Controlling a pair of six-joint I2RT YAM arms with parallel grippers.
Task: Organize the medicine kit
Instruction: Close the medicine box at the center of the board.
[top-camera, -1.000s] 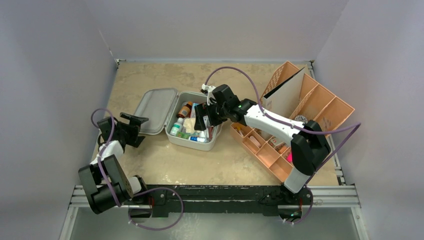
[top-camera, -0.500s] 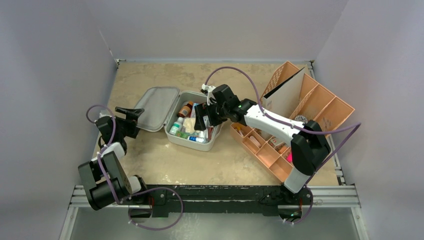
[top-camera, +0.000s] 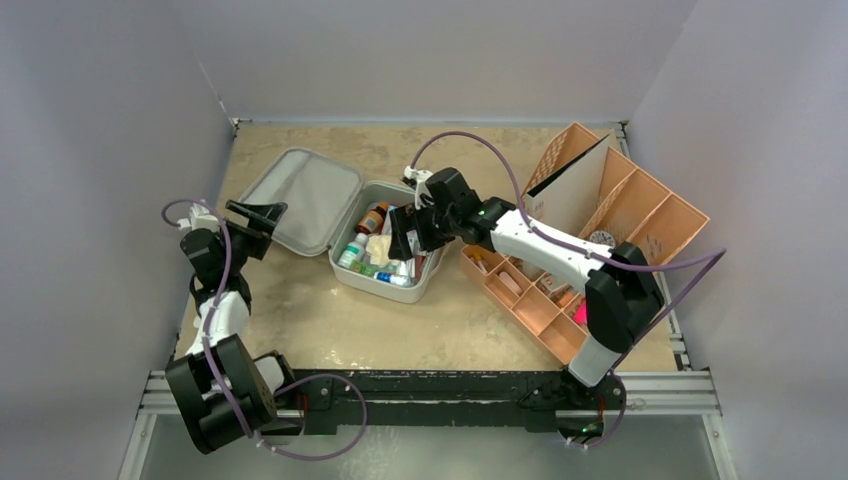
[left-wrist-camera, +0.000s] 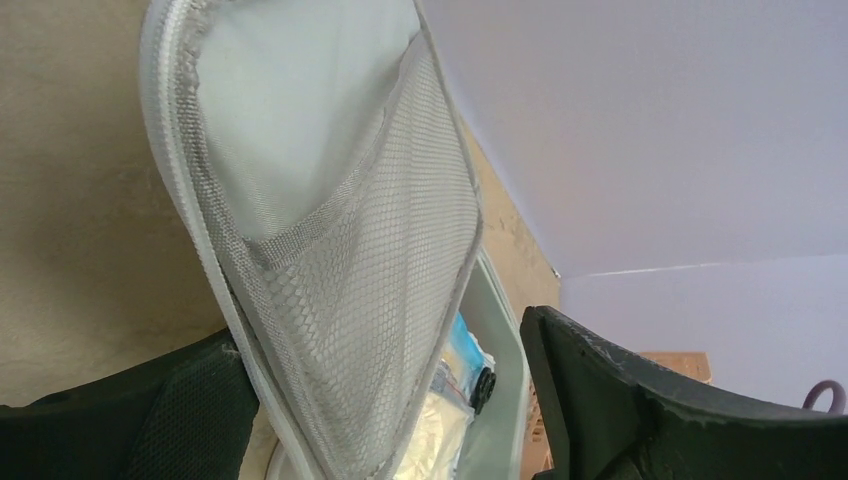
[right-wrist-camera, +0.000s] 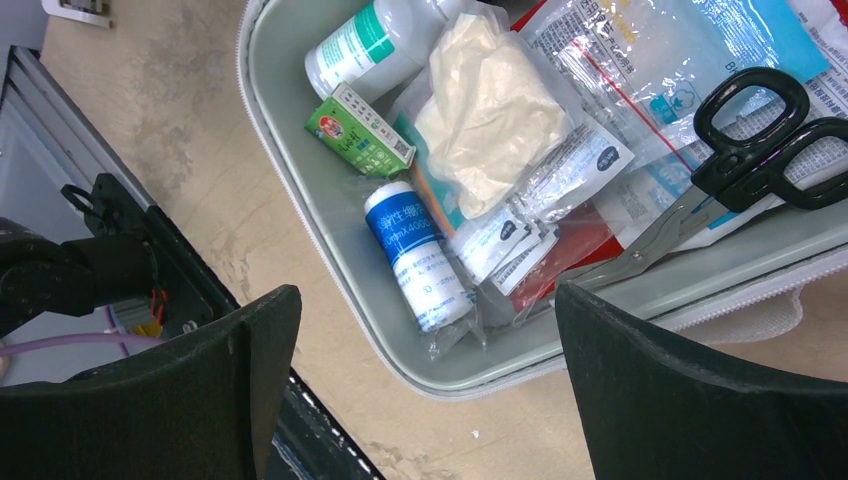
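- Beige mottled tabletop between pale lilac walls carries the pale grey-white hinged medicine kit, lying open near its middle.
- Its mesh-pocketed lid is tilted up, one edge between the widely parted fingers of the left gripper.
- Over the kit's base hangs the right gripper, jaws spread wide, holding nothing.
- Inside lie black-handled scissors, a blue-labelled white bottle and a small green box.
- Just right of the kit sits an orange compartmented tray.

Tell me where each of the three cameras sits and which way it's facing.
Top external: above and behind both arms, looking down at the open pale grey-white clamshell medicine kit.
Left wrist: left gripper open, straddling the kit's mesh-lined lid.
Right wrist: right gripper open above the kit's filled half.
Shared: all three show the kit.
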